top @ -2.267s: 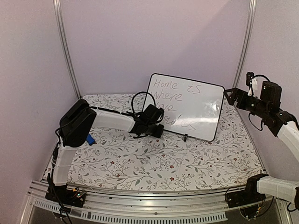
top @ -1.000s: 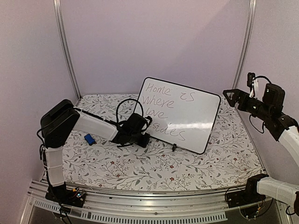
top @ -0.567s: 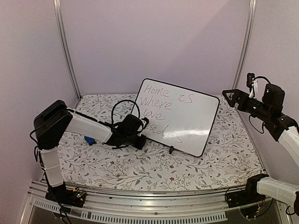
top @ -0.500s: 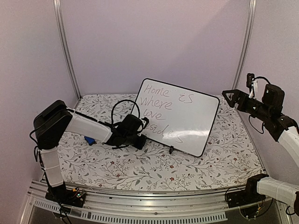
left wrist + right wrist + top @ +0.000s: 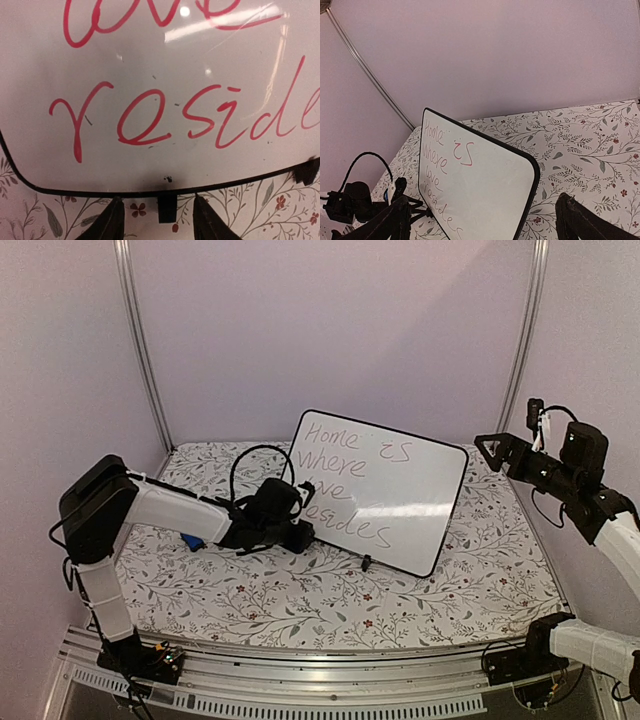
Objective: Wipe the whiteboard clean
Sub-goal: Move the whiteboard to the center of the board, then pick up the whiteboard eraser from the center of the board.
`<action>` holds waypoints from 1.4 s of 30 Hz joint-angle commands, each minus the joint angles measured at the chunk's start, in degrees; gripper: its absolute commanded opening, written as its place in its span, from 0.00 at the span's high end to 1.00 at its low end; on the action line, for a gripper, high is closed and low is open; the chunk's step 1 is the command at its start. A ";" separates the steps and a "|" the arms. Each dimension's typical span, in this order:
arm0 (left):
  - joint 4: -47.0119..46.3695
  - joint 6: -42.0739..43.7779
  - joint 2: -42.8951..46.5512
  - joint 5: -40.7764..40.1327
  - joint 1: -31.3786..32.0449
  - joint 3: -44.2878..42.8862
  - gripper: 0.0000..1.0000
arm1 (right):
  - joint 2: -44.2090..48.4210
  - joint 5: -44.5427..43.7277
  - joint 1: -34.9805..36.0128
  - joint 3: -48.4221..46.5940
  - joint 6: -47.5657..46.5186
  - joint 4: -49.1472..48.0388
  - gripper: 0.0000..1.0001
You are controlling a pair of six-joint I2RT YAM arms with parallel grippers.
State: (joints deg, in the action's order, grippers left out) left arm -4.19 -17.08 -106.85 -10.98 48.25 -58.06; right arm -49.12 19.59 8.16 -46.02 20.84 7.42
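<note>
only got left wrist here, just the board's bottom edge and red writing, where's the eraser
observer: the blue eraser lies on the floral cloth, left of your left claw, partly hidden by that arm.
operator: right arm doing anything
observer: no, the right claw hangs open and empty, raised to the right of the whiteboard.
operator: anything wiped yet
observer: nothing, the whiteboard shows four lines of writing.

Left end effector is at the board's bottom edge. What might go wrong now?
The whiteboard stands tilted on small feet; the left end effector has open fingers straddling one foot, so a nudge may slide or topple it.
The right end effector hangs open, away from the board, giving no support.
The blue eraser lies partly behind the left arm, awkward to reach.
</note>
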 commanded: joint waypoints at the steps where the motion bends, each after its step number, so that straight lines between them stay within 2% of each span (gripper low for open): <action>1: 0.58 -1.34 2.74 -2.36 -0.76 1.74 0.51 | 0.39 0.85 -0.39 0.87 0.58 -1.60 0.01; 6: 2.62 -5.08 8.06 -5.59 -1.08 4.74 0.32 | 0.48 1.30 -0.35 0.91 0.86 -2.07 0.01; 9: 7.41 -7.80 11.95 -9.49 -1.36 5.73 0.22 | 0.44 1.58 -0.34 0.93 0.88 -2.28 0.01; 13: 11.35 -11.33 17.74 -13.36 -2.25 7.20 0.02 | 0.51 1.93 -0.29 1.27 0.89 -2.65 0.01; 14: 12.35 -12.35 19.02 -14.13 -2.48 7.52 0.01 | 0.45 1.98 -0.31 1.41 0.87 -2.79 0.01; 20: 21.07 -21.83 25.53 -20.73 -5.42 7.16 0.00 | 0.50 1.72 -0.34 1.74 0.87 -3.47 0.01; 27: 38.29 -40.84 26.71 -22.94 -13.91 3.36 0.00 | 0.11 1.77 -0.34 1.64 1.81 -3.82 0.01; 35: 47.39 -54.60 23.38 -22.42 -19.60 0.82 0.00 | 0.30 3.12 -0.38 1.41 2.00 -3.60 0.01; 42: 46.43 -59.94 17.97 -18.90 -23.00 2.08 0.00 | 0.00 3.38 -0.32 1.60 2.03 -3.38 0.01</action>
State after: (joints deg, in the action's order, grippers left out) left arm 40.64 -71.57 -86.32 -31.64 27.46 -56.31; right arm -49.15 21.89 8.16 -45.04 22.48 4.95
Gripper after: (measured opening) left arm 0.996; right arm 0.989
